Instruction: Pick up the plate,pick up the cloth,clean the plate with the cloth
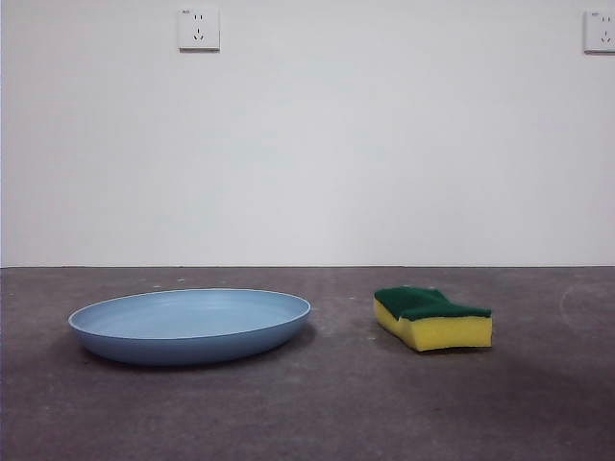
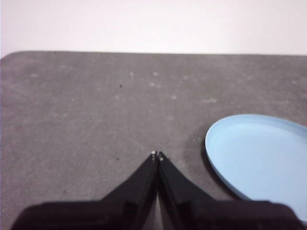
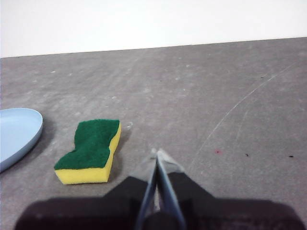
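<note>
A large, shallow, round light-blue plastic plate [image 1: 189, 325] lies flat on the grey table [image 1: 327, 413], and nothing is in it. A small yellow sponge block with a dark green scouring top [image 1: 432, 318] rests on the table well apart from the plate, green side up.

The left gripper [image 2: 157, 155] hangs above bare table with its two black jaws pressed together at the tips, holding nothing. The plate's rim [image 2: 211, 153] lies near the fingertips, off to one side and not touching them.

The right gripper [image 3: 157, 154] also has its jaws brought together, gripping nothing. The sponge [image 3: 91, 149] lies near its fingertips, just to one side and untouched, and an edge of the plate [image 3: 19, 134] shows to the left of the sponge.
</note>
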Controlling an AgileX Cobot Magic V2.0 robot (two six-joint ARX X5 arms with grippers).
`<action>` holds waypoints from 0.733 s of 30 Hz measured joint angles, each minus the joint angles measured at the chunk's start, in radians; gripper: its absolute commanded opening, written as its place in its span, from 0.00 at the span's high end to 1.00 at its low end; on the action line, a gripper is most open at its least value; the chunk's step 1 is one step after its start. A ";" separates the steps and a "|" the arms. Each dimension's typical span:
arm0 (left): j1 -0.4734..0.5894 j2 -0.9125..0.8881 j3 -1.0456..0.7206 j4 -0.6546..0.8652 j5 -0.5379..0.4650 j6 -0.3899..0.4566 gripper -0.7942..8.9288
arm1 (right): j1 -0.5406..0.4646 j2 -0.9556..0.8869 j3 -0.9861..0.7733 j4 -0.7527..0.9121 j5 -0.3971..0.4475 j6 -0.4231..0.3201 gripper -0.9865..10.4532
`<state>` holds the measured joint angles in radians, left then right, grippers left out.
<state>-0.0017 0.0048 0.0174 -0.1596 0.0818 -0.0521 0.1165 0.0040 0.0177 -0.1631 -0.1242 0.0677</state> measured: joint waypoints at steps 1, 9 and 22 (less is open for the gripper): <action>0.000 0.000 0.000 0.005 0.000 -0.001 0.92 | 0.000 0.000 0.000 0.000 0.000 0.006 0.91; 0.000 0.000 0.000 0.033 0.005 -0.111 0.92 | 0.000 0.000 0.000 0.041 -0.007 0.223 0.92; 0.000 0.101 0.191 0.005 0.005 -0.208 0.92 | 0.000 0.224 0.238 0.002 -0.007 0.365 0.92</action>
<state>-0.0017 0.1059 0.2085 -0.1547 0.0868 -0.2600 0.1165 0.2279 0.2554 -0.1608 -0.1310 0.4328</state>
